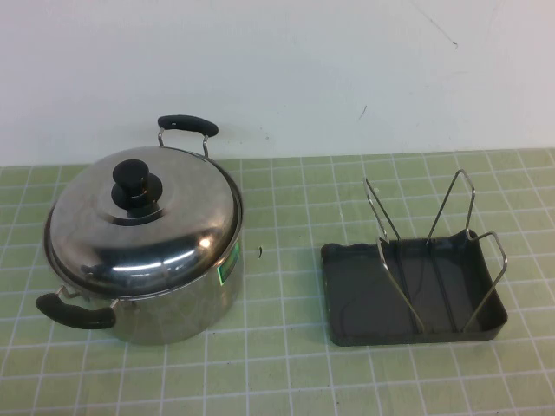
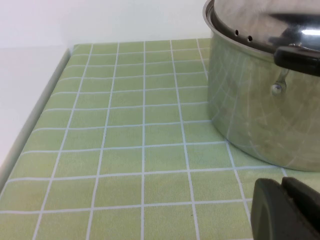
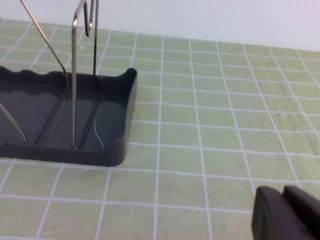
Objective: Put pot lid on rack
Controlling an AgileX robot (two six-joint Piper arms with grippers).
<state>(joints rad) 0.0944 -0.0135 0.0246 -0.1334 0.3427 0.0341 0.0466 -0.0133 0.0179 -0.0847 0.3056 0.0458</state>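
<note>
Steel pot lid [image 1: 143, 227] caps the pot [image 1: 173, 303] at frame left (task unstarted); the rack [image 1: 414, 290] waits lower right. Left gripper [image 2: 286, 210] and right gripper [image 3: 285, 214] hang parked low, fingers shut on nothing.

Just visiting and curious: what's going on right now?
Left gripper low beside pot, right gripper low near rack; both empty. Pot lid on pot. Rack wires hold nothing.

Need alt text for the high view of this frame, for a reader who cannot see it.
A domed shiny steel pot lid with a black knob sits closed on a deep steel pot at the left of a green tiled table. To its right stands an empty dark grey plastic rack with upright wire loops. Neither the left gripper nor the right gripper appears in this view.
</note>
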